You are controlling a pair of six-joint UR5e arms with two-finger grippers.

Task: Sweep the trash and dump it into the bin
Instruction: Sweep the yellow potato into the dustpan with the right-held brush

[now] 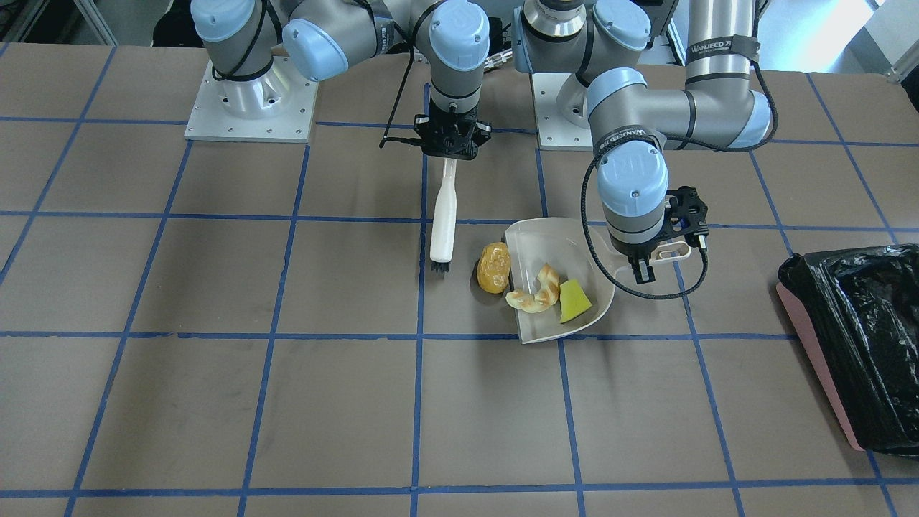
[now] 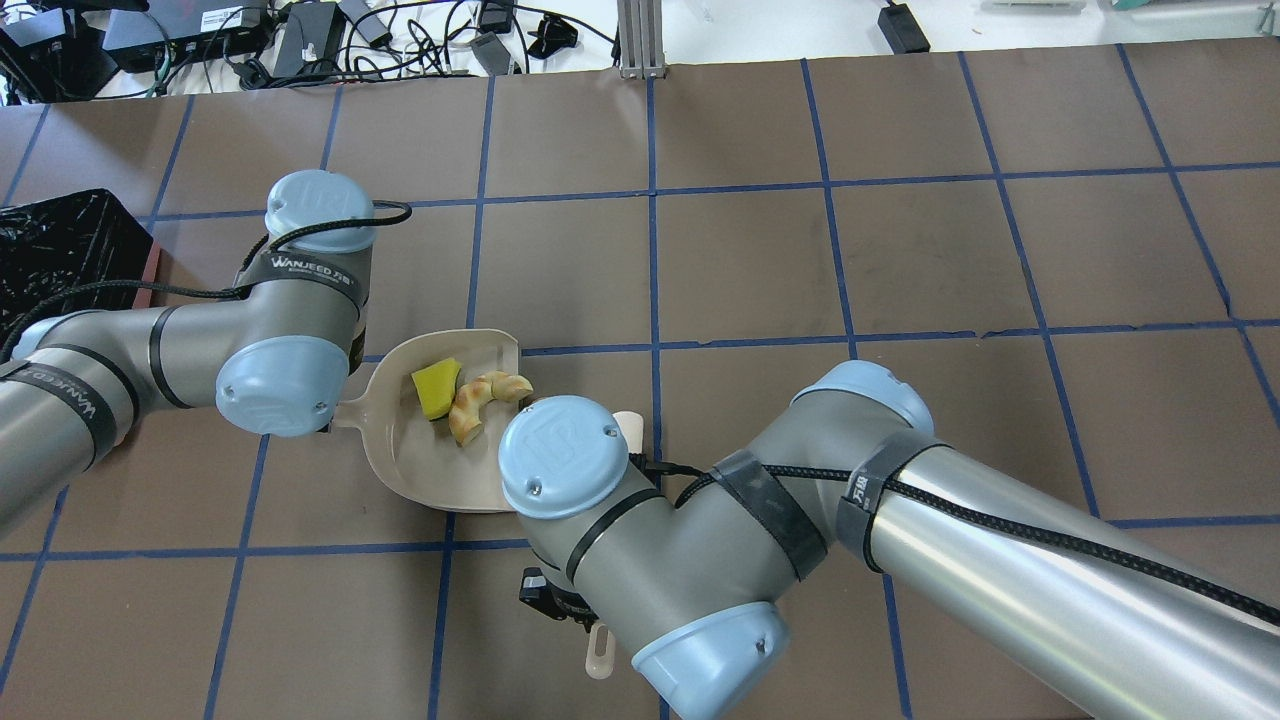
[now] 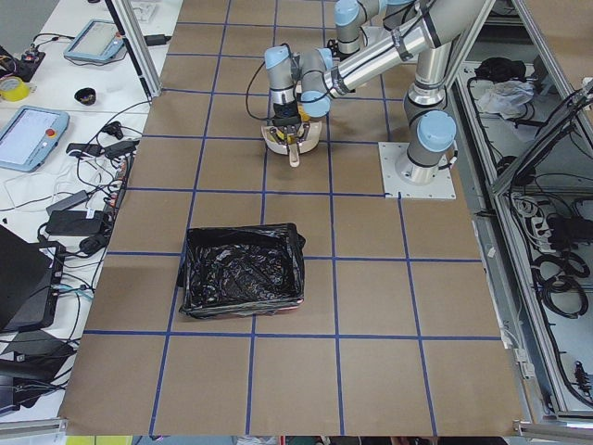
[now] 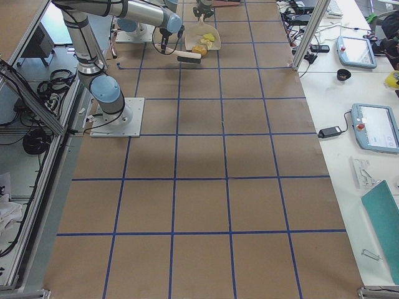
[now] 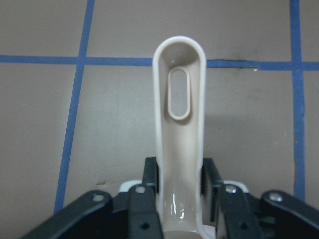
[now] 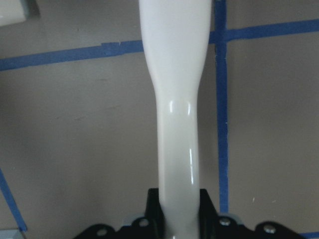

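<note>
"On the table, what lay where?"

"Croissant (image 1: 537, 291) and wedge (image 1: 574, 300) sat in my dustpan (image 1: 546, 330), lump (image 1: 494, 268) at its lip, bin (image 1: 840, 345) well apart. My left gripper (image 5: 179, 172) clamped its handle, right gripper (image 6: 178, 196) the brush (image 1: 443, 215)."

"WANJEED" reads in white on the black strap (image 1: 721, 49) around the left arm (image 1: 711, 118), at two o'clock in the front-facing view. The small characters after it are too fine to read. Overhead, the blue joint cap (image 2: 565, 445) of the right arm (image 2: 1000, 570), near seven o'clock, bears an embossed "UR" logo.
</note>
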